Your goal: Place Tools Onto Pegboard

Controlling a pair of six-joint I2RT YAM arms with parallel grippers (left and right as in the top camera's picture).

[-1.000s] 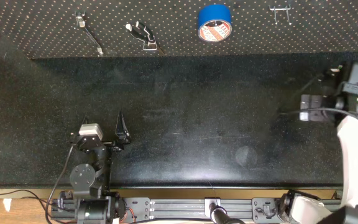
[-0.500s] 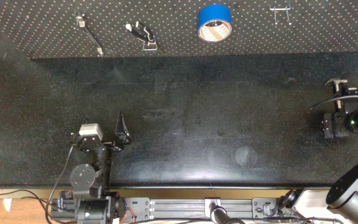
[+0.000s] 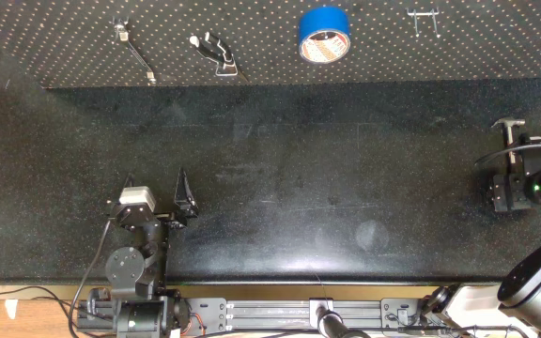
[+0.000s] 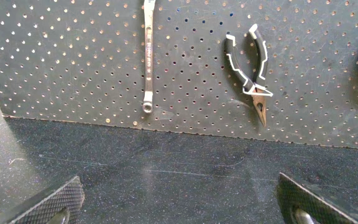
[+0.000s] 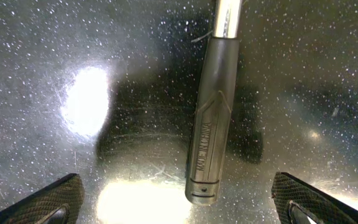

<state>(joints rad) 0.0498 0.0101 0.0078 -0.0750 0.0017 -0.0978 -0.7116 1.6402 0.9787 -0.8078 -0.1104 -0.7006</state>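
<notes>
A hammer [image 5: 213, 124] with a dark rubber grip and a metal shaft lies flat on the black table; its head [image 3: 508, 124] shows at the far right in the top view. My right gripper [image 5: 179, 205] hovers open over the handle's butt end, a finger on either side and neither touching it. On the pegboard [image 3: 54, 38] hang a wrench [image 3: 135, 52], pliers [image 3: 216, 53] and a roll of blue tape [image 3: 324, 35]. My left gripper [image 4: 179, 211] is open and holds nothing, low at the front left, facing the wrench [image 4: 148, 56] and pliers [image 4: 250, 68].
A bare metal hook [image 3: 425, 21] sticks out of the pegboard at its upper right. The pegboard rises along the table's far edge. The black tabletop [image 3: 299, 169] stretches wide between the two arms.
The right arm has swung down from its raised pose a second ago to sit low over the hammer, shifting only slightly in the last half second. The left arm has not moved.
</notes>
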